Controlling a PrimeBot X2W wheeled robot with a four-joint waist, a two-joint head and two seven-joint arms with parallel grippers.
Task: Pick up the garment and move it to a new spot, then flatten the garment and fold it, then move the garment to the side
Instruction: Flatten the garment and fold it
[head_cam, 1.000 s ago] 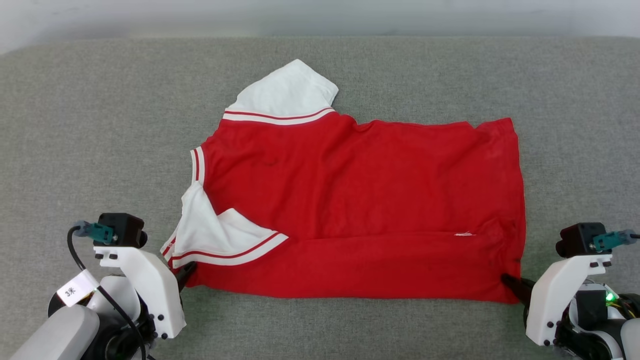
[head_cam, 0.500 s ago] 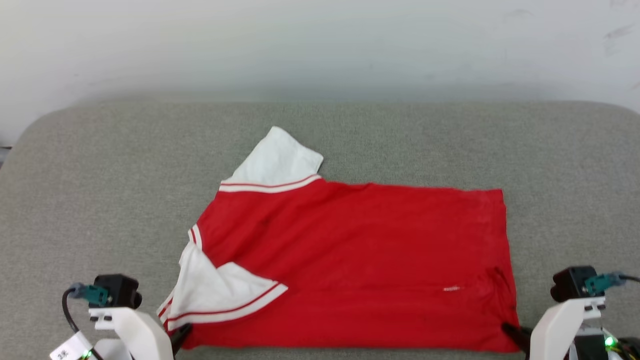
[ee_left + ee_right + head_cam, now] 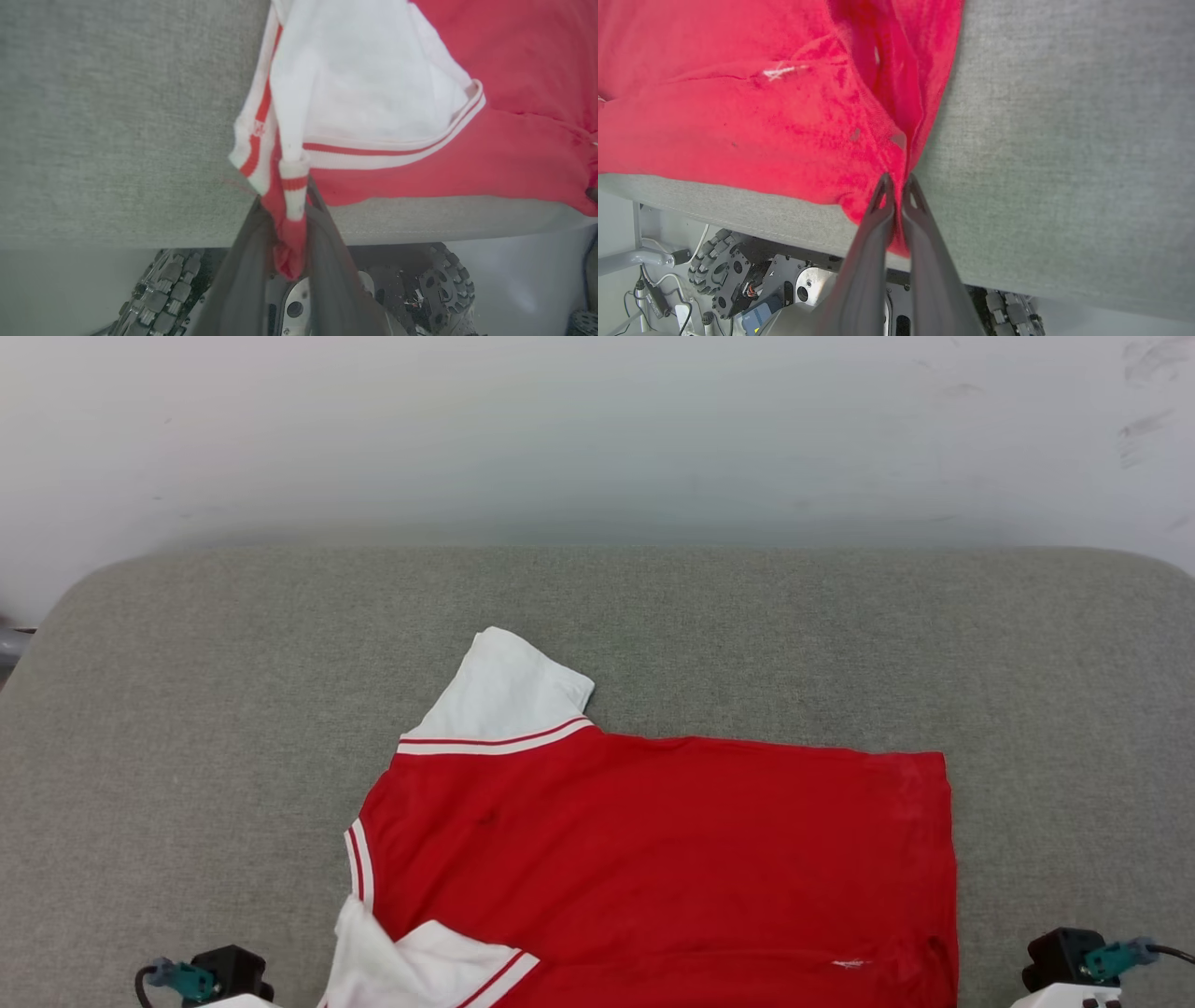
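Up close, wrist views reveal jaws pinching garment point(image 3: 514, 70) corners.

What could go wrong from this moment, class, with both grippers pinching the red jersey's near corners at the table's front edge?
The left gripper pinches only a thin bunch of striped trim; that small bite may slip under a pull.
The white sleeve lies doubled over the red body, so folding now could trap that crease.
At the right gripper, a corner of the garment hangs just short of the front edge of the table; released there, it might slide off.
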